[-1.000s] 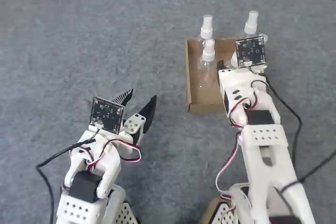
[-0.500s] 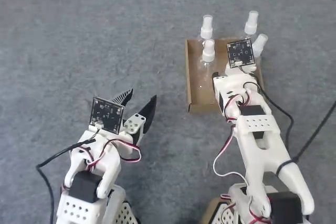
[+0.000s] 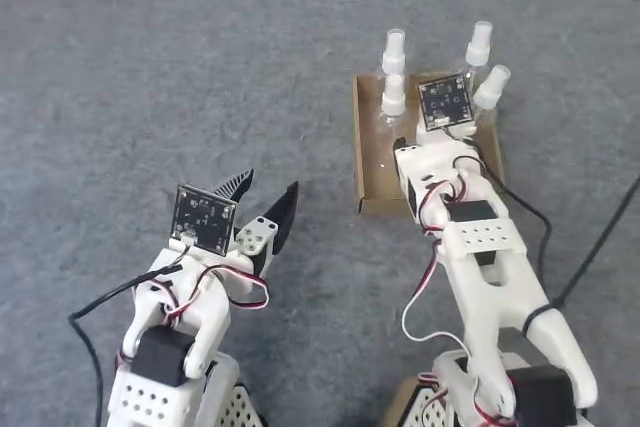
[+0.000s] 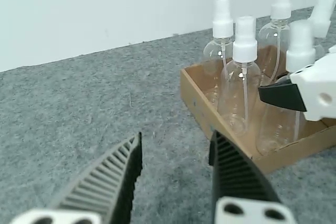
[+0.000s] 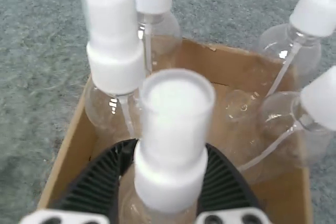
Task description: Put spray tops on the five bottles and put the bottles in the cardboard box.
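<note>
Five clear bottles with white spray tops stand in or at the cardboard box [image 3: 358, 147]. My right gripper [image 5: 169, 157] is over the box, shut around the neck of one bottle [image 5: 173, 124], which stands upright inside. In the high view my right arm's wrist board [image 3: 445, 102] covers that bottle. Around it stand the others: two at the box's far rim [image 3: 394, 47] [image 3: 480, 42], one inside at the left [image 3: 393, 95], one at the right [image 3: 493, 85]. My left gripper [image 3: 262, 197] hovers open over the carpet, left of the box, holding nothing.
Grey carpet [image 3: 150, 77] covers the table. The box's near half [image 3: 378, 172] is bare cardboard. From the left wrist view, the box [image 4: 195, 100] lies ahead and to the right, with the right gripper's black finger [image 4: 281, 93] against a bottle.
My right arm has shifted left and deeper over the box with its bottle, uncovering the spray top at the box's right side. The left arm has stayed still.
</note>
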Motion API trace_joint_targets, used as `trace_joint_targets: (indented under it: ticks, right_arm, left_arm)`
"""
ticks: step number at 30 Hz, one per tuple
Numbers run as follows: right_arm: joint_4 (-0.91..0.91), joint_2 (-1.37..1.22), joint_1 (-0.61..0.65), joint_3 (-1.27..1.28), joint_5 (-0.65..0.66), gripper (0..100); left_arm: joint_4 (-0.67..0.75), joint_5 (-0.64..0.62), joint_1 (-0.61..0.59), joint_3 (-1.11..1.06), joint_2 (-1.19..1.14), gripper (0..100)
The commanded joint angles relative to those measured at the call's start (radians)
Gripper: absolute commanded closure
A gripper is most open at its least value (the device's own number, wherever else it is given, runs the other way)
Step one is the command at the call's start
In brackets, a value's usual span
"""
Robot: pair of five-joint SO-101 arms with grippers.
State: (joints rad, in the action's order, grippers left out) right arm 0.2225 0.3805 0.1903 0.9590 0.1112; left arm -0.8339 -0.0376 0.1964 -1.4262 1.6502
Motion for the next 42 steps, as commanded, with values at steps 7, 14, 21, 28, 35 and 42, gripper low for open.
trace_joint_targets:
  ticks: [7, 14, 21, 28, 35, 42]
  right_arm:
    - [-0.021, 0.010, 0.008, -0.048, -0.009, 99.1]
    - [-0.021, 0.013, 0.007, -0.048, -0.009, 99.1]
    - [-0.021, 0.013, 0.007, -0.048, -0.009, 98.1]
    - [-0.004, 0.013, 0.008, -0.048, -0.009, 83.1]
    - [0.021, 0.015, 0.013, -0.069, -0.009, 82.6]
    - [0.033, 0.015, 0.008, -0.123, -0.009, 82.5]
  left_arm:
    - [0.025, 0.005, 0.002, 0.007, 0.014, 81]
    - [0.025, 0.005, 0.002, 0.007, 0.014, 81]
    - [0.025, 0.005, 0.002, 0.007, 0.014, 81]
    - [0.025, 0.005, 0.002, 0.007, 0.014, 81]
    - [0.025, 0.005, 0.002, 0.007, 0.014, 81]
    - [0.025, 0.005, 0.002, 0.007, 0.014, 81]
